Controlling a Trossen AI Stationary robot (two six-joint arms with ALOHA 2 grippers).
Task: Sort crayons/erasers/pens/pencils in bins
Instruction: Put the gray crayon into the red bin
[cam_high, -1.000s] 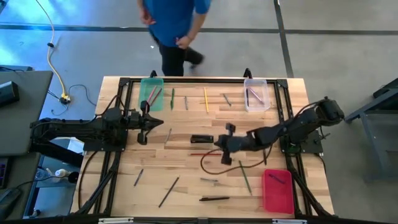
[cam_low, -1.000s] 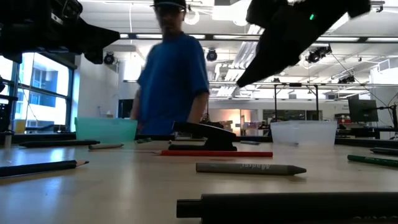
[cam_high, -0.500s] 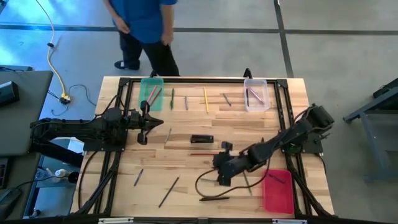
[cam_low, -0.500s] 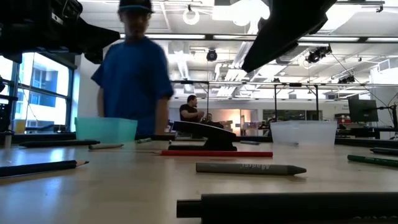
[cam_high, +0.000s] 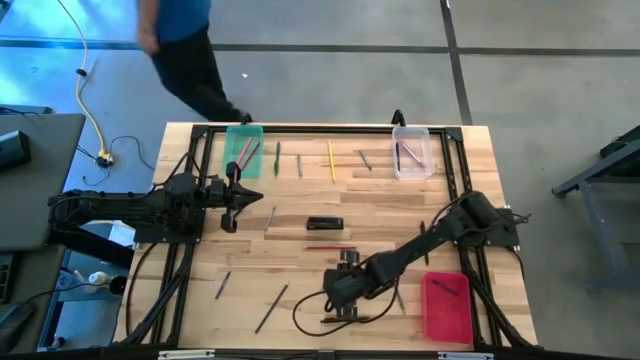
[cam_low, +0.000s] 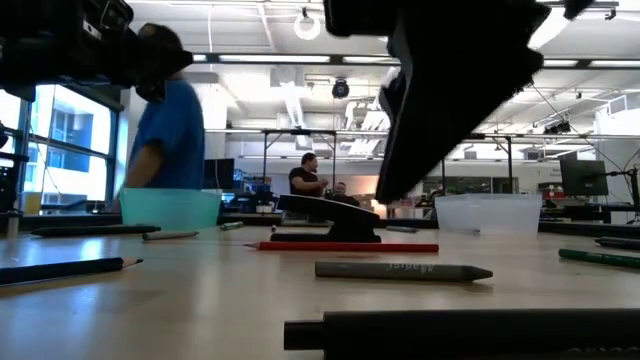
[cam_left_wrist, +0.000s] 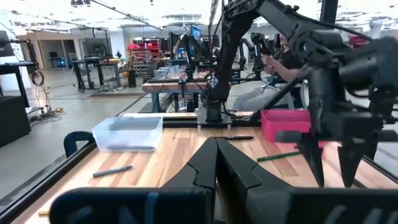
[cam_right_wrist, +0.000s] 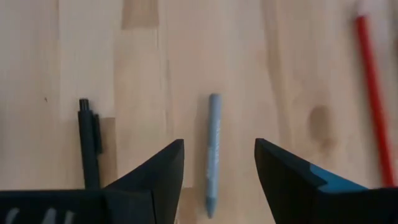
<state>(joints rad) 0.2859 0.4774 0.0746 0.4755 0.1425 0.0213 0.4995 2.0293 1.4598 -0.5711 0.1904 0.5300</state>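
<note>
right gripper (cam_right_wrist: 219, 171): mine to drive right now. It hangs low over the near-middle of the table (cam_high: 200, 290), jaws spread wide with nothing in them.
target: the grey crayon (cam_right_wrist: 214, 152), lying flat on the wood, straight ahead of the wrist cam and centred in the gap between the two fingers.
the bit that matters: the crayon's long axis runs across the line between the fingertips, so the fingers sit either side of its shaft. Looks to me like a straight drop and pinch, no wrist twist needed.
neighbours: a black pen (cam_right_wrist: 88, 146) lies parallel just outside one finger, and a red pencil (cam_right_wrist: 374, 93) sits well off the other side.
left gripper (cam_high: 229, 196): closed up, parked at the left-middle, well away, so the right arm is clearly nearer.
bins: green bin (cam_high: 243, 146), clear bin (cam_high: 411, 151) and red bin (cam_high: 445, 307), the red one closest to where I'm working.
</note>
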